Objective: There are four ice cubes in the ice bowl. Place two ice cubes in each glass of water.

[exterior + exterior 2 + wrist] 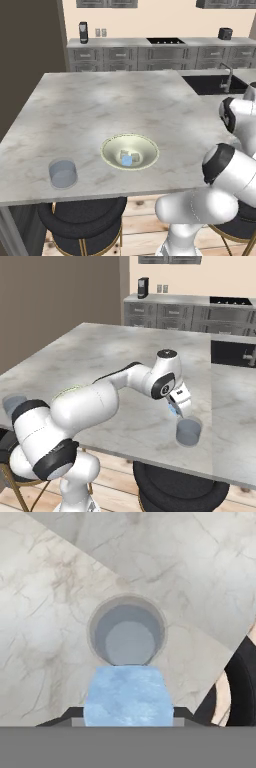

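My gripper is shut on a light blue ice cube, which sits between the finger tips in the hand view. It hangs just above a clear glass of water near the counter's front edge; the glass lies straight ahead of the cube. The ice bowl, pale cream-green, stands at the counter's front middle with more ice cubes in it. A second glass of water stands left of the bowl and appears again at the left edge of the right base view.
The marble counter stretches wide behind the bowl. Dark round stools stand under its front edge. A sink with a tap is at the back right, and cabinets with a coffee machine line the far wall.
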